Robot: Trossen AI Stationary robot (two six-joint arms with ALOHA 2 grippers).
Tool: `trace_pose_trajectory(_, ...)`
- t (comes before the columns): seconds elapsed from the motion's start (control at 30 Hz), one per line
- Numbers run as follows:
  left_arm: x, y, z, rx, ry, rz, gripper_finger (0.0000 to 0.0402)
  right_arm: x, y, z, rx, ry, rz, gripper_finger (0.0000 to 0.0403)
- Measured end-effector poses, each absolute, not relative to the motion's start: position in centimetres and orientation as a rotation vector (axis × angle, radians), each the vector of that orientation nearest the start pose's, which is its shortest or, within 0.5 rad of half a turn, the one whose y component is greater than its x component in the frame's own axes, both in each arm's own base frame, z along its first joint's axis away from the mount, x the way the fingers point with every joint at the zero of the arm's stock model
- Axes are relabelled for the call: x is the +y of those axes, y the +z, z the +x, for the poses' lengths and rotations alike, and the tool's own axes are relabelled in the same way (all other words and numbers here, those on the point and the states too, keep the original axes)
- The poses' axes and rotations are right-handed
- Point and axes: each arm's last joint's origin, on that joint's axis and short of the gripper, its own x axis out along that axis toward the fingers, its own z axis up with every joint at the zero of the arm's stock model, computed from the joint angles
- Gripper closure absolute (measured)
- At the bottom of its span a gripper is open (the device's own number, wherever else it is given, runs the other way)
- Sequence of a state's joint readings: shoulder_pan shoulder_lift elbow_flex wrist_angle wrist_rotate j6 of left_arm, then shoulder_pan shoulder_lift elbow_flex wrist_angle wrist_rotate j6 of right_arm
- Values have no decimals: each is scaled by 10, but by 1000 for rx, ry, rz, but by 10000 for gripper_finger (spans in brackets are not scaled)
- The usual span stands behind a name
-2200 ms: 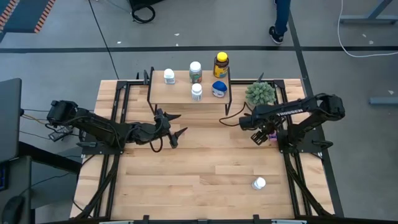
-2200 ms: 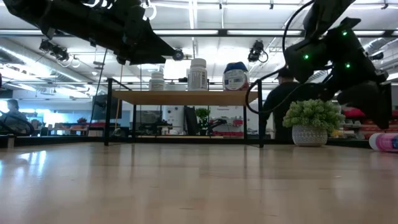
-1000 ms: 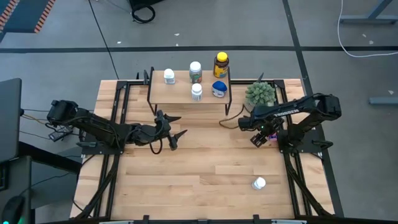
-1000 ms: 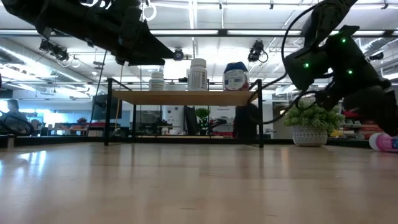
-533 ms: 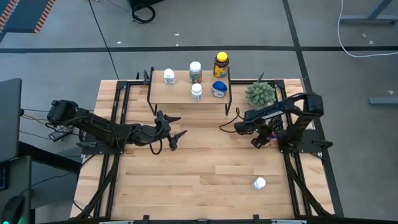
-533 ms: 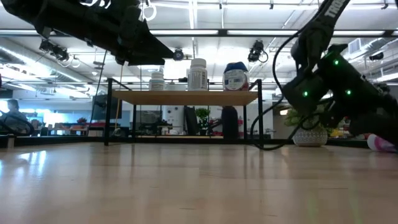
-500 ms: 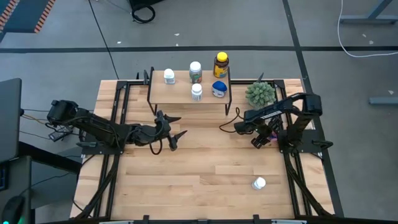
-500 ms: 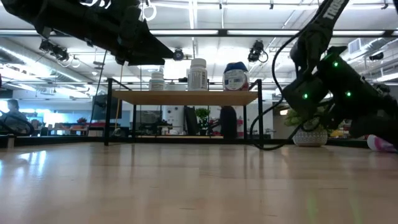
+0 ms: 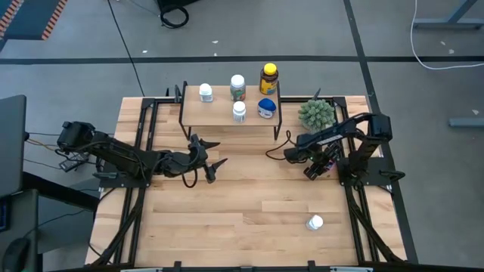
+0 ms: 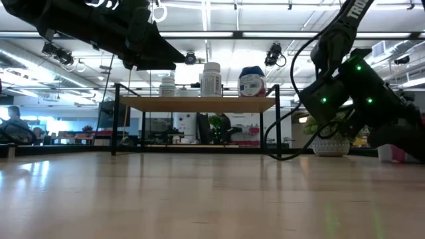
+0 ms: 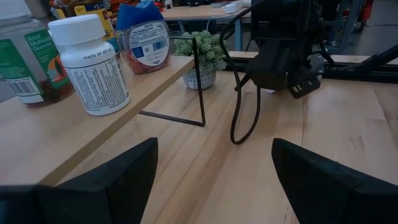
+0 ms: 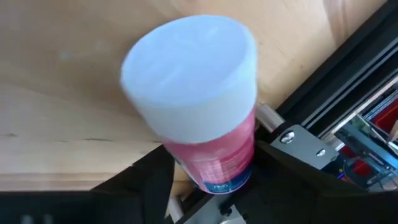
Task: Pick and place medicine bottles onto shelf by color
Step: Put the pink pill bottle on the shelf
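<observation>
The shelf (image 9: 227, 115) stands at the table's far middle. On it are several bottles, among them a white-capped one (image 9: 239, 111), a blue-lidded one (image 9: 265, 108) and an amber one with a yellow cap (image 9: 268, 78). A pink-labelled, white-capped bottle (image 12: 199, 99) sits at the table's right edge, and my right gripper (image 9: 316, 168) is closing on it. Another white-capped bottle (image 9: 314, 223) rests on the table at the near right. My left gripper (image 9: 215, 153) hangs open before the shelf's near left corner, holding nothing. My right gripper is closing its two fingers on the bottle's pink-labelled body (image 12: 227, 158), just below the cap. The fingers slant down at it from above. The cap faces the wrist camera, and the bottle's bottom end is hidden behind its body and the fingers.
A green spiky plant (image 9: 316, 113) stands just beyond my right gripper, beside the shelf's right legs. A black frame rail (image 12: 336, 106) runs along the table's right edge, close to the pink-labelled bottle. Bare wood (image 9: 249, 196) lies across the near middle.
My right gripper has sunk toward the table and tipped more steeply down onto the pink-labelled bottle, and is now closing on it. In the low view the bottle's visible end has shifted a little to the left.
</observation>
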State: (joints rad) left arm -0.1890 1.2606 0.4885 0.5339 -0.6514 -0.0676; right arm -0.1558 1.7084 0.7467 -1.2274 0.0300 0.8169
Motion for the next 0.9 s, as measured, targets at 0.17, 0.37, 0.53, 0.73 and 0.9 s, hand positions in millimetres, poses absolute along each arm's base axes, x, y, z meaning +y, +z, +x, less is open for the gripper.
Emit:
trace_pose_trajectory(0.17,-29,206,244,204,467,32,84,-22,118,190,2010,-922,530,226)
trace_pose_trajectory(0.37,-29,205,244,204,467,33,84,-4,122,195,2020,-866,472,234)
trace_pose_trajectory(0.53,-29,205,244,210,465,54,84,16,137,204,1988,-811,400,234)
trace_pose_trajectory(0.73,-29,205,244,218,462,70,84,41,180,226,1744,-740,372,233)
trace_pose_trajectory(0.9,-34,208,244,184,440,59,84,66,224,241,1430,-629,277,233)
